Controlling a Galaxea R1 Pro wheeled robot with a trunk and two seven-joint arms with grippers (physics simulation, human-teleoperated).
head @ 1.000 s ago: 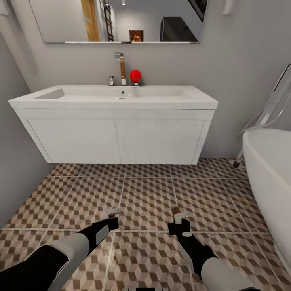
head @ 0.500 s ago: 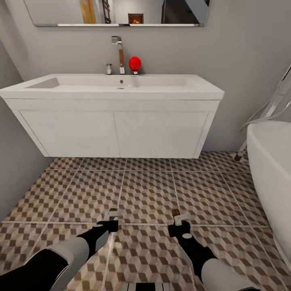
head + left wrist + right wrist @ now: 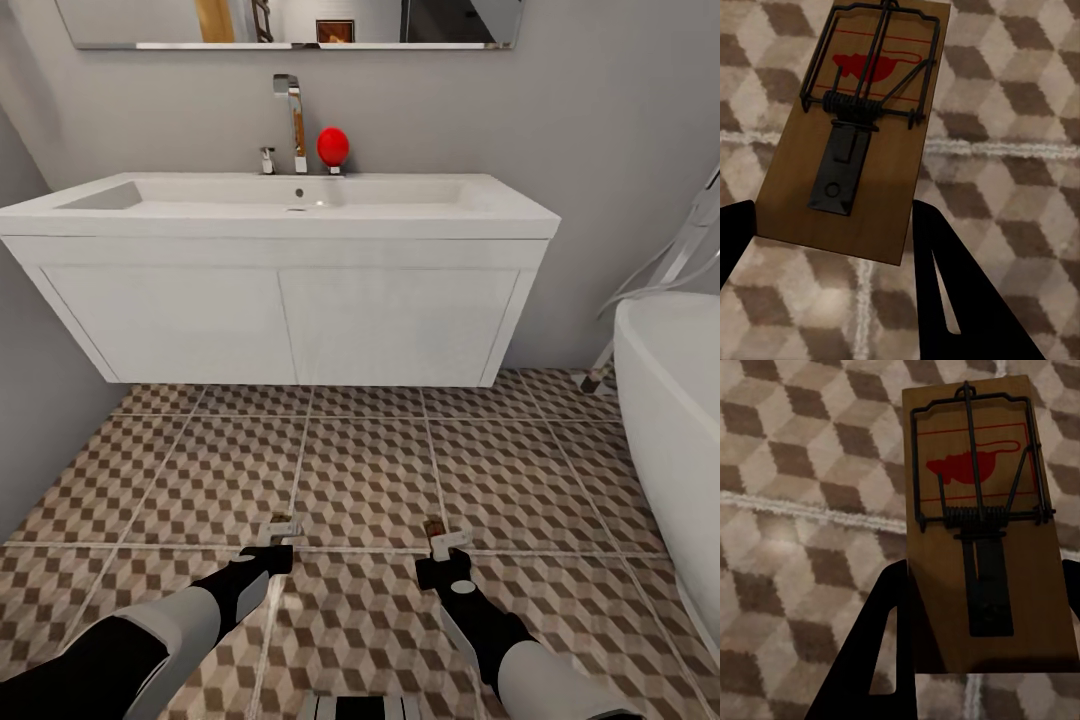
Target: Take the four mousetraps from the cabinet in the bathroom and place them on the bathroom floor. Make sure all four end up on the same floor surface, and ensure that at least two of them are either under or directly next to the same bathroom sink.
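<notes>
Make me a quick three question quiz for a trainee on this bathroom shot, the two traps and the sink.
1. True or false: each tool holds a mousetrap.
2. What red object stands by the tap? A) ball B) towel C) cup
3. Fill in: to the robot's right of the sink stands a white ____.

Key
1. True: left tool grips the left mousetrap, right tool the right mousetrap.
2. A: ball, tap.
3. Bathtub; sink.

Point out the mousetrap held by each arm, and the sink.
left mousetrap [image 3: 855, 135], left wrist view, on the wooden board beside the spring.
right mousetrap [image 3: 982, 532], right wrist view, on the board near the coil.
sink [image 3: 500, 205], head view, on the bare white rim right of the basin.
</notes>
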